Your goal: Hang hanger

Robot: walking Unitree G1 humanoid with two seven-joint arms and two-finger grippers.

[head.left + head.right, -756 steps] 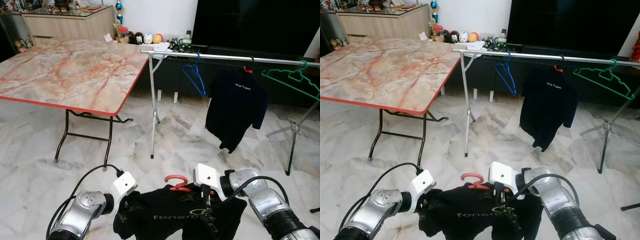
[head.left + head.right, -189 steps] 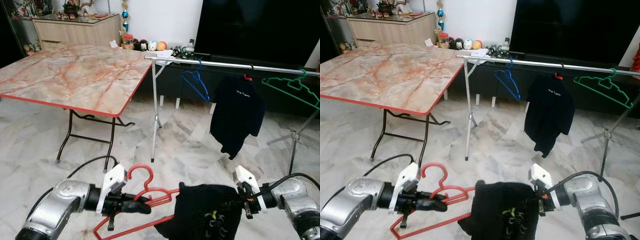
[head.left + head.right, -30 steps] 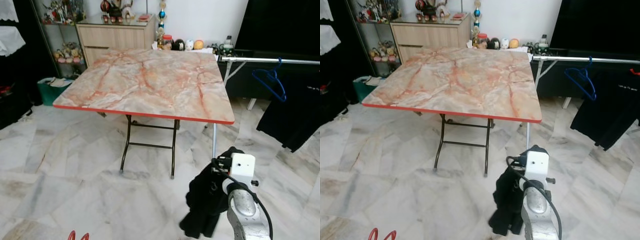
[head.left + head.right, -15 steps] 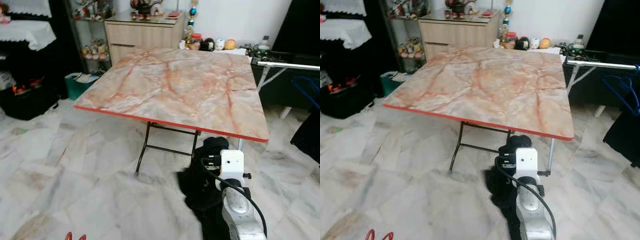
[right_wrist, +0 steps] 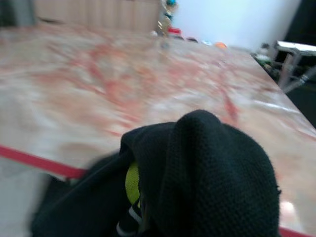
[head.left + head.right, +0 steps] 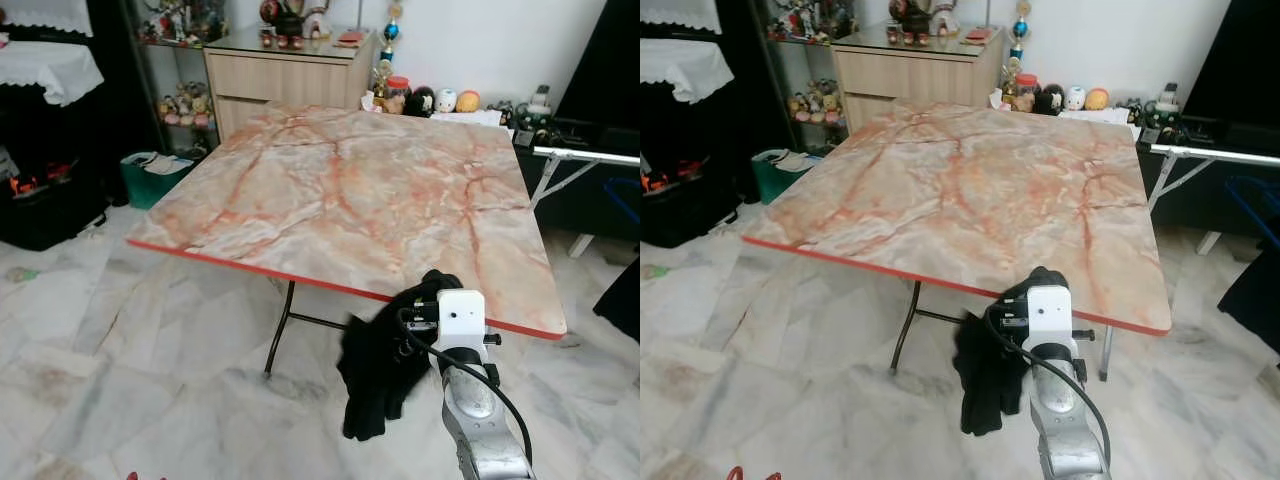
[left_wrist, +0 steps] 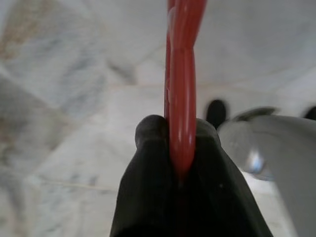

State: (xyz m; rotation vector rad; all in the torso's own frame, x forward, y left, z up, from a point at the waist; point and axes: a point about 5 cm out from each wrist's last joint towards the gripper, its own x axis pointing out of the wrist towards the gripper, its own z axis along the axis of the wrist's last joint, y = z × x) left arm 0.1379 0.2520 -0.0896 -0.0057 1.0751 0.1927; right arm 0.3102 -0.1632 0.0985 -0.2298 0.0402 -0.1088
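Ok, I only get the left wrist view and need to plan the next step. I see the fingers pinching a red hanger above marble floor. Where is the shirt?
Observer: The right gripper holds the black shirt bunched up, in front of the robot.
Operator: Over the floor as well?
Observer: It is at the near edge of the marble-top table, and most of the cloth dangles below the table's red rim.
Operator: And where would the hanger go afterwards?
Observer: The clothes rail stands to the robot's right, past the table's far right corner.
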